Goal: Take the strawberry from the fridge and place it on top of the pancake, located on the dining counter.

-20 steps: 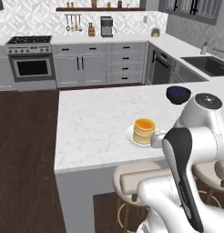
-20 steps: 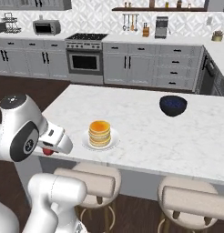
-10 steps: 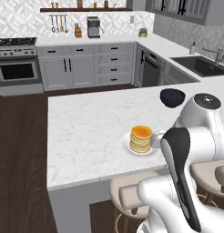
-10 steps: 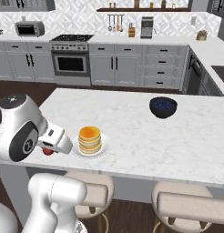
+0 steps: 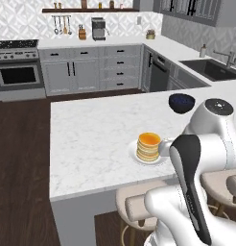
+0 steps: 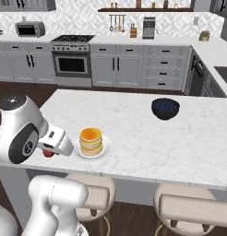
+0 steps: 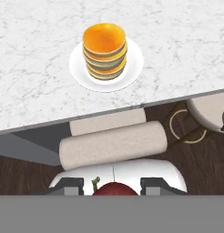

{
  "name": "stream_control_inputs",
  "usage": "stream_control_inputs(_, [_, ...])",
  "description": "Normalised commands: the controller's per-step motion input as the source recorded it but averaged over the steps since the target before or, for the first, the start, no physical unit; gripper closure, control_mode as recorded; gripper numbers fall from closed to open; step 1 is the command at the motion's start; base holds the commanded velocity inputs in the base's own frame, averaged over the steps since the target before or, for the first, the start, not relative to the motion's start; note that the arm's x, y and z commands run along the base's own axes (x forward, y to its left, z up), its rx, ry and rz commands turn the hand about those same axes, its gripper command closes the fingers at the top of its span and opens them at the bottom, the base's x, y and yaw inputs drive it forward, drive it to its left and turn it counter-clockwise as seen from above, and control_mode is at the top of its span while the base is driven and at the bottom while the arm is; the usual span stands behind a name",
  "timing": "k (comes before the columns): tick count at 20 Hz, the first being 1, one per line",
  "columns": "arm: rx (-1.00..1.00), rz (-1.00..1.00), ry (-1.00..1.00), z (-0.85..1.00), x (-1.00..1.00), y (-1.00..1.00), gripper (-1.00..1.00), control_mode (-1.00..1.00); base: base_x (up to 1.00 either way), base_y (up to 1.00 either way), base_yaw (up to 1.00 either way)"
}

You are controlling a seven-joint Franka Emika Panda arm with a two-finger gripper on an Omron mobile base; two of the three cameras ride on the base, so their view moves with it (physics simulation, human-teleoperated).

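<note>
Near the surface (image 6: 147, 138) front edge, beside the pancake (image 6: 91, 140), gripper (image 6: 50, 151) pinching the strawberry (image 7: 114, 188): light, soft, easily bruised; best held gently across its widest part.

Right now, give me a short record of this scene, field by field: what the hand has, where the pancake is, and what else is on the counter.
hand: shut on the strawberry, beside the plate, not yet over it
pancake: stacked on a white plate, near the counter's stool-side edge
pancake top: bare, no strawberry yet
counter: also holds a dark bowl, apart from the plate
stools: tucked under the near edge
</note>
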Motion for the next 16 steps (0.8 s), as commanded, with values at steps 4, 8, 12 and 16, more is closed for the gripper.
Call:
stream_control_inputs(4, [0.00, 0.00, 0.00, 0.07, 0.47, 0.00, 1.00, -1.00, 0.23, 0.00, 0.00])
stream_control_inputs(8, [0.00, 0.00, 0.00, 0.13, 1.00, 0.00, 1.00, -1.00, 0.00, 0.00, 0.00])
stream_control_inputs(12, [0.00, 0.00, 0.00, -0.01, 1.00, 0.00, 1.00, -1.00, 0.00, 0.00, 0.00])
stream_control_inputs(16, [0.00, 0.00, 0.01, -0.28, 1.00, 0.00, 1.00, -1.00, 0.00, 0.00, 0.00])
